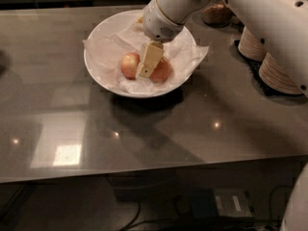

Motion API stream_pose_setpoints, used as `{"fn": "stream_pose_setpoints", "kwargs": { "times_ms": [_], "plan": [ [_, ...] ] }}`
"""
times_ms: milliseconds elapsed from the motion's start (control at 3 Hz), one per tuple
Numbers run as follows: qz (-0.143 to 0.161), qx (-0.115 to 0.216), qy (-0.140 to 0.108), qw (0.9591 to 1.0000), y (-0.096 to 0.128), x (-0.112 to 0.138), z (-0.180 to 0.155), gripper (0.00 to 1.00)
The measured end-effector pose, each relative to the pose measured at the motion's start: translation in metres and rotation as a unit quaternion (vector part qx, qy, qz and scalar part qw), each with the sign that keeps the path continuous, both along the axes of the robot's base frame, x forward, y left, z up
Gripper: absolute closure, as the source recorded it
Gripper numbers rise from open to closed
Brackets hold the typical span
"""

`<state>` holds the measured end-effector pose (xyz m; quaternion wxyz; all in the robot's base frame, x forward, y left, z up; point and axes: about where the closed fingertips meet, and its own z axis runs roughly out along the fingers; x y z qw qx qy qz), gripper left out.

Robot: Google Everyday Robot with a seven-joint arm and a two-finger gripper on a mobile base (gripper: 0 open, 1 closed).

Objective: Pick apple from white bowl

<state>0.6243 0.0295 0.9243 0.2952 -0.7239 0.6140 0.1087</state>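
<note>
The white bowl (pixel 103 76), lined with crinkled white paper, stands at the back middle of the grey table. Two apples lie in it side by side. The paler yellow-pink apple (pixel 129 65) is on the left and the darker red apple (pixel 162 70) is on the right. My gripper (pixel 147 65) reaches down into the bowl from the upper right. Its beige tip sits between the two apples and touches or nearly touches both. The white arm covers the bowl's far rim.
Stacks of beige paper bowls (pixel 276 73) stand at the right edge, close to the arm. A glass jar with brown contents is behind them. The table's front edge (pixel 144 174) runs across below, with cables and a box on the floor beneath.
</note>
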Motion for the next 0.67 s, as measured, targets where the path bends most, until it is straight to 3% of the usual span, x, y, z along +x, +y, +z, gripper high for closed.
{"fn": "stream_pose_setpoints", "kwargs": {
  "times_ms": [667],
  "plan": [
    [0.003,0.002,0.01,0.9999,0.0046,0.0172,-0.016,0.2]
  ]
}}
